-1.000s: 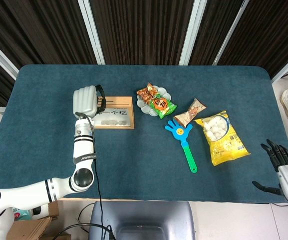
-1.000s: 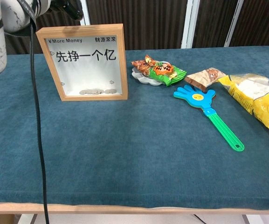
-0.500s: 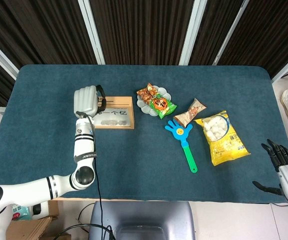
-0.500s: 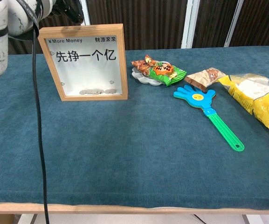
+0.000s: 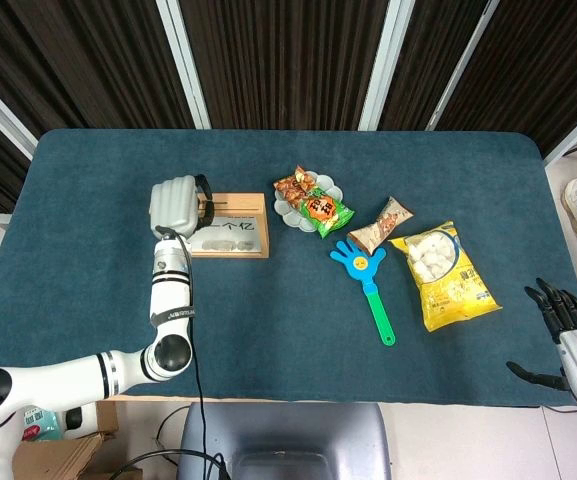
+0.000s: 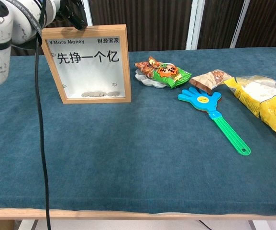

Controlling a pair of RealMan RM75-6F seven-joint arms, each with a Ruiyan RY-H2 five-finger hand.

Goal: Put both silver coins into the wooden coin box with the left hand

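With silver coins [image 6: 93,94] already lying inside the upright wooden-framed coin box [image 6: 86,63] near the blue table's far-left area, the white left hand [image 5: 174,206] hovered over its top, grip unreadable, apparently finishing insertion and due to withdraw.

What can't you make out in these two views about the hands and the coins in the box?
- Left hand: its own back hides the fingers in the head view, the chest view's top edge cuts it, so any held coin is unseen.
- Coins in the wooden coin box: too small to count.
- Right hand: head view's edge cuts it.
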